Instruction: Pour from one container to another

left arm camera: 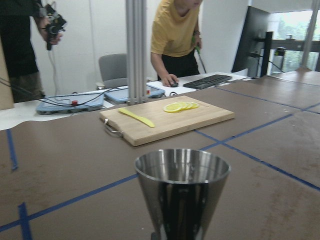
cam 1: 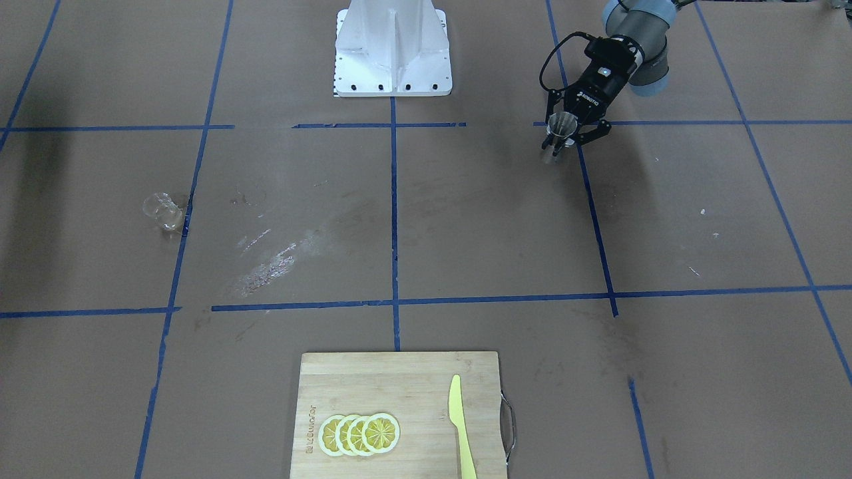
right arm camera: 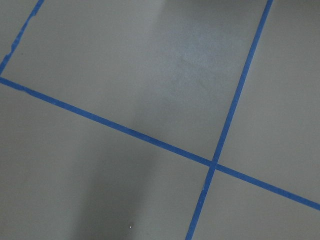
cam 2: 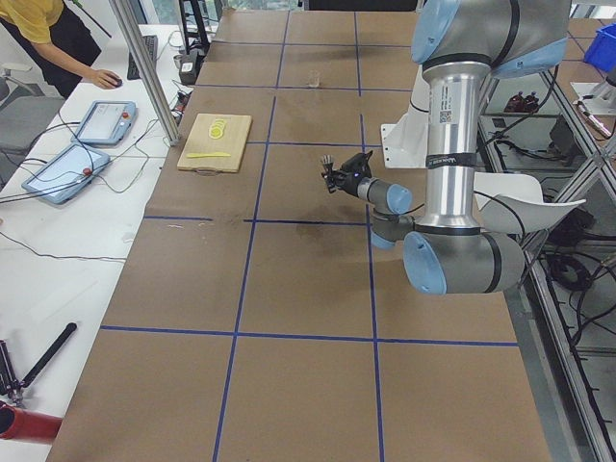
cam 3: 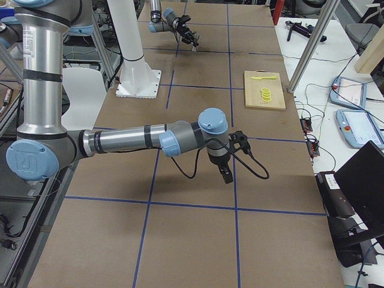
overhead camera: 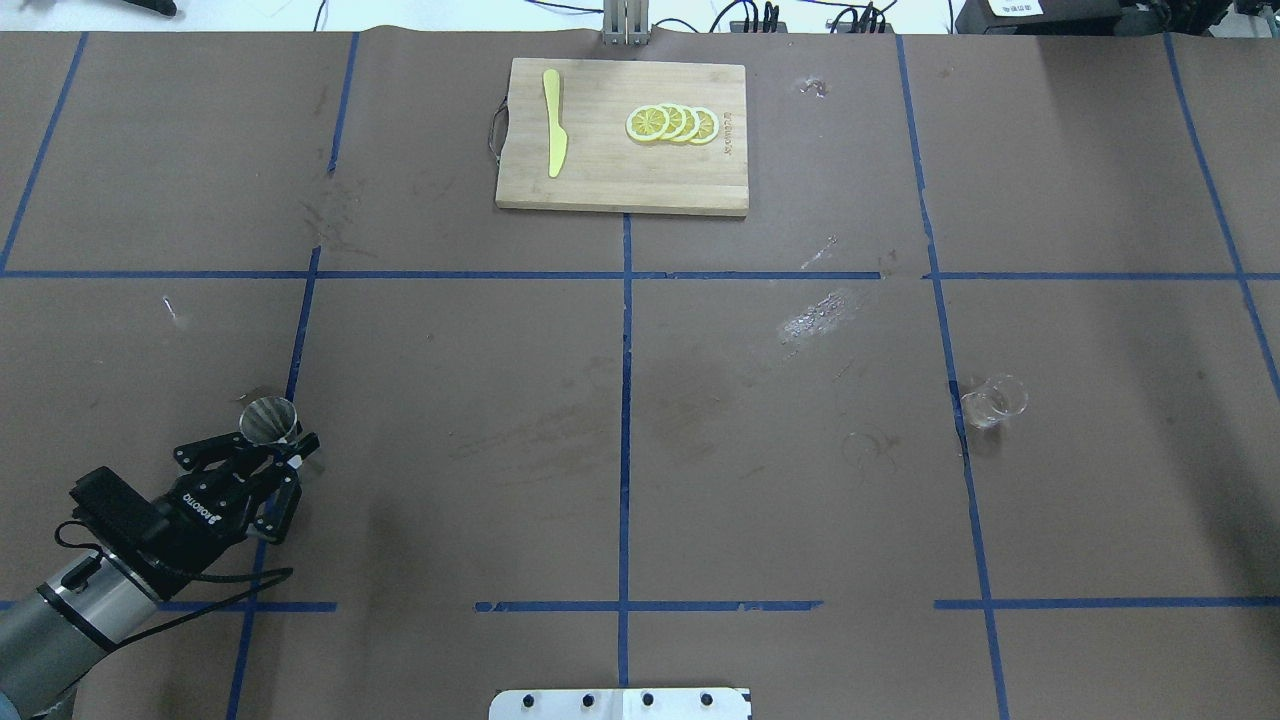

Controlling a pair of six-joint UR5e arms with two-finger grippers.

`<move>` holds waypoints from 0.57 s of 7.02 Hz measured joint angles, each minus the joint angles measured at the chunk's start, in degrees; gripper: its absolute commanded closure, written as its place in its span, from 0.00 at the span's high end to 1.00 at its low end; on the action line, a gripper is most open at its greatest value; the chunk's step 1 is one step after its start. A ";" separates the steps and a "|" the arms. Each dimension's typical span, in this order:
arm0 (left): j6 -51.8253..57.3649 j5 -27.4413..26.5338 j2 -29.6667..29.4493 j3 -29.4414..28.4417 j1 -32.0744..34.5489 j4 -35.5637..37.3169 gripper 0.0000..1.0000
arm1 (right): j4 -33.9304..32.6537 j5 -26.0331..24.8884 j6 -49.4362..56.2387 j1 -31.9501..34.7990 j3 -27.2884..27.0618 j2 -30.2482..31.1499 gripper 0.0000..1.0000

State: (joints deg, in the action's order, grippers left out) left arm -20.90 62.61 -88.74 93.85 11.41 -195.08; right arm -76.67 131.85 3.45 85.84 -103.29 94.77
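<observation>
The silver metal jigger stands upright between the fingers of my left gripper, which is shut on its narrow waist, at the table's near left. Its open upper cone fills the bottom of the left wrist view, and it also shows in the front view as the jigger inside the left gripper. The clear glass cup sits alone far to the right, beside a blue tape line, seen as the cup from the front. My right gripper hangs over bare table, far from both; it is wide open.
A wooden cutting board at the far middle carries lemon slices and a yellow knife. The white robot base stands at the near edge. People and tablets are at the side bench beyond the board.
</observation>
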 measured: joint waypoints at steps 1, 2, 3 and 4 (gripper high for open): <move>0.89 11.98 -2.62 -0.15 4.99 0.24 0.00 | 0.61 -0.01 -0.07 0.02 0.04 -0.10 0.99; 1.20 20.75 -4.93 -0.42 8.79 0.76 0.00 | 0.81 -0.01 -0.10 0.03 0.06 -0.15 0.99; 2.10 27.97 -8.48 -0.75 11.99 3.09 0.00 | 0.88 -0.01 -0.11 0.03 0.02 -0.18 0.99; 4.76 34.19 -13.30 -1.94 15.16 6.90 0.00 | 0.90 -0.03 -0.09 0.03 -0.01 -0.22 0.99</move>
State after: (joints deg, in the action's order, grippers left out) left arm -16.14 96.80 -102.05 91.91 26.57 -188.18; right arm -75.77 131.82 3.36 85.87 -103.30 94.54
